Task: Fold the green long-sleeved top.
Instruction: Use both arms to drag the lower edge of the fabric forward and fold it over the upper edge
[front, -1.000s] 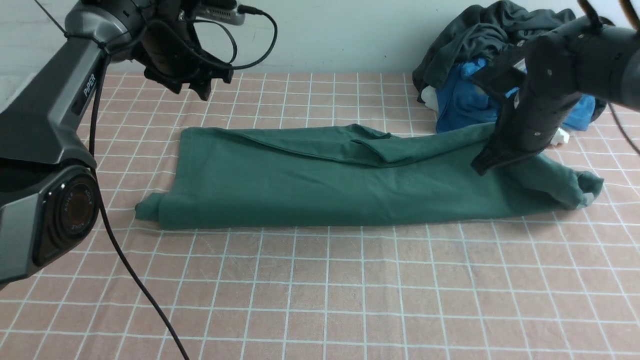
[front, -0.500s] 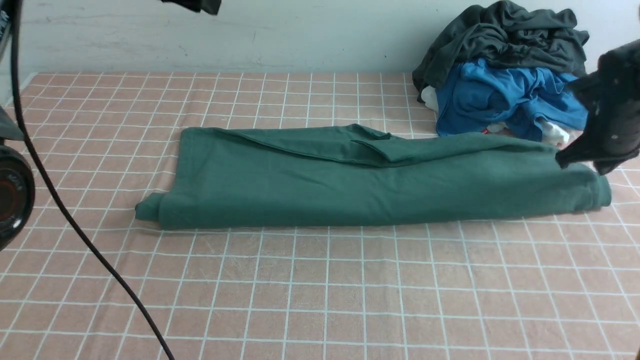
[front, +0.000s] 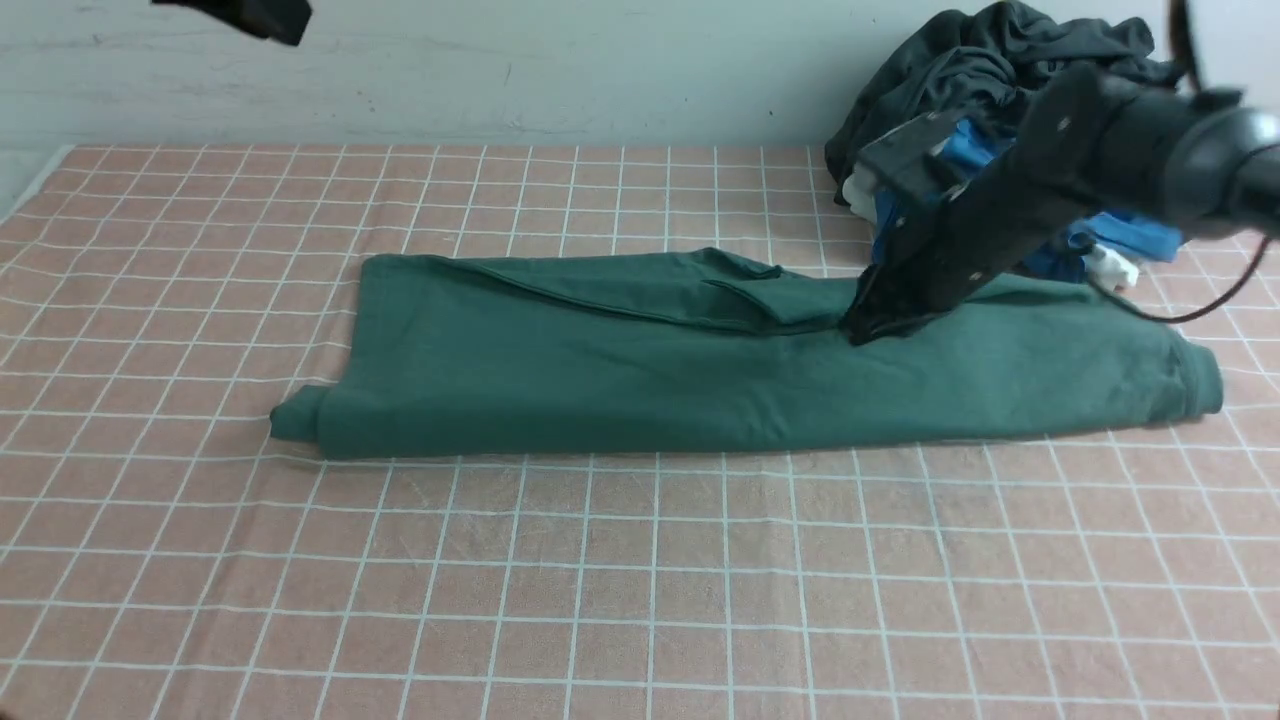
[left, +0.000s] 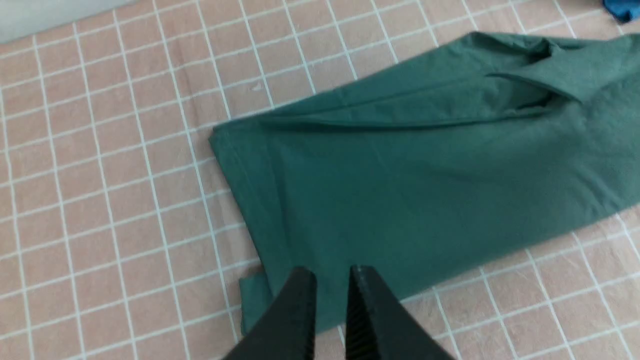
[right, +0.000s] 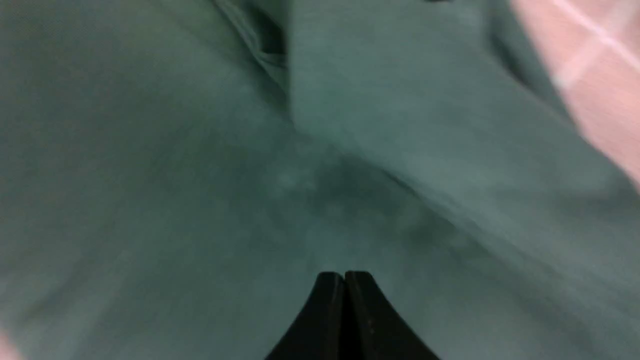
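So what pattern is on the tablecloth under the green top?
The tablecloth is salmon pink with a white grid; the front view shows it best.

My right arm (front: 1000, 225): matte black, boxy, pale screw dots, thin black cable (front: 1175, 320). My left claw (left: 331, 295), right claw (right: 344, 280): black, tapered.

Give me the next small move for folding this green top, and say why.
Probably open the right end effector and pinch the green top near its middle. The top lies as a long strip, the shut right end effector sits at its middle, where a crease could form, and the left one hovers above, holding nothing.
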